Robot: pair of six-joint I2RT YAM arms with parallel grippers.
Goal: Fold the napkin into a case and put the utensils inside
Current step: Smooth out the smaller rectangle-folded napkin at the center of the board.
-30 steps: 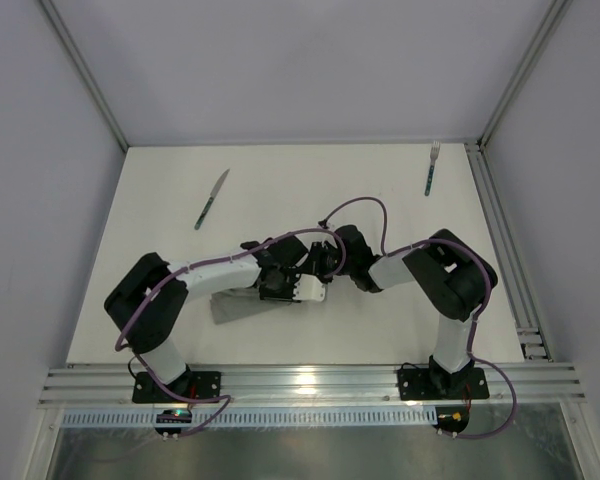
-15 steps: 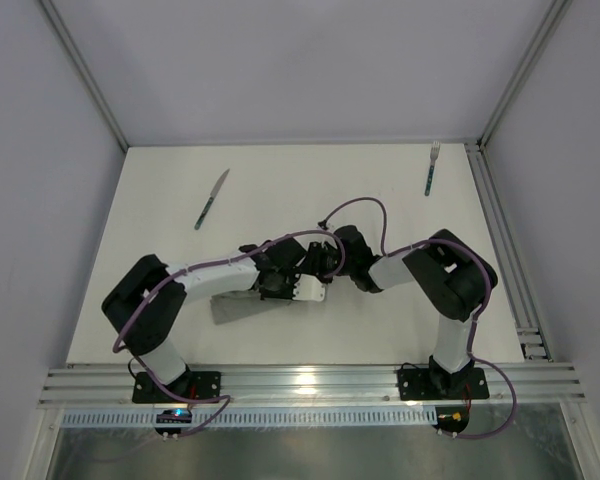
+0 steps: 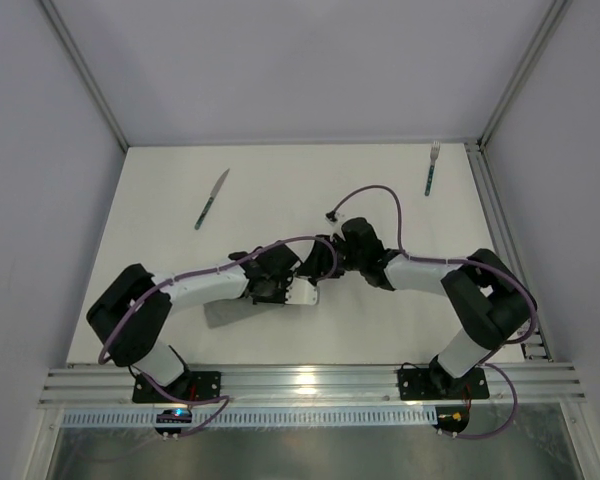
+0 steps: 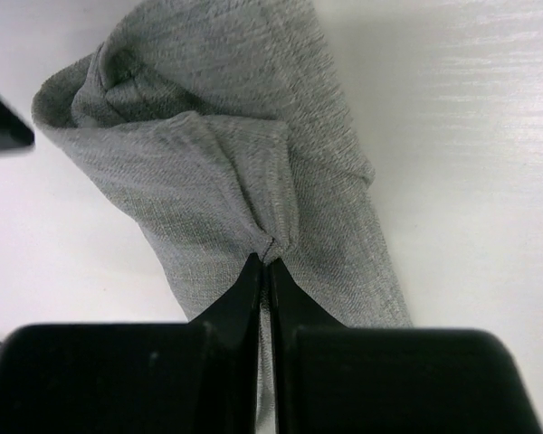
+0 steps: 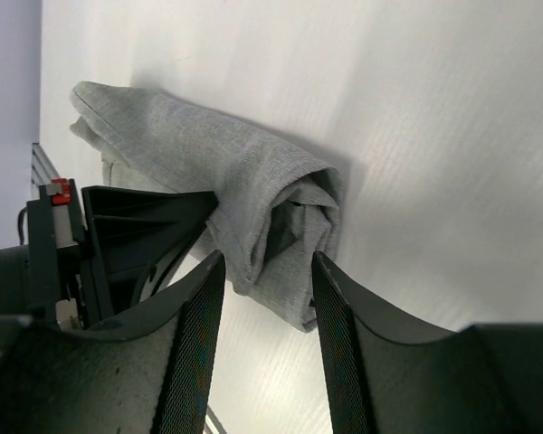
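Plain light grey on the napkin (image 4: 253, 163), fine heathered weave, no print, darker grey in the folds. Off-white surface (image 3: 280, 190) under the napkin, faint streaky sheen. Matte black left claw (image 4: 264, 264). Black right claw (image 5: 267, 262) too, fine cross-hatch pattern on its inner pads (image 5: 195, 334). Small red tab (image 5: 60, 191) on black housing left of the napkin. Beyond the napkin: knife (image 3: 211, 199) with silver blade and teal handle, fork (image 3: 431, 168) with silver tines and teal-blue handle. Arms (image 3: 205, 283) white with black joints, purple cables (image 3: 372, 187). Silver rail (image 3: 300, 381) nearer than the napkin.
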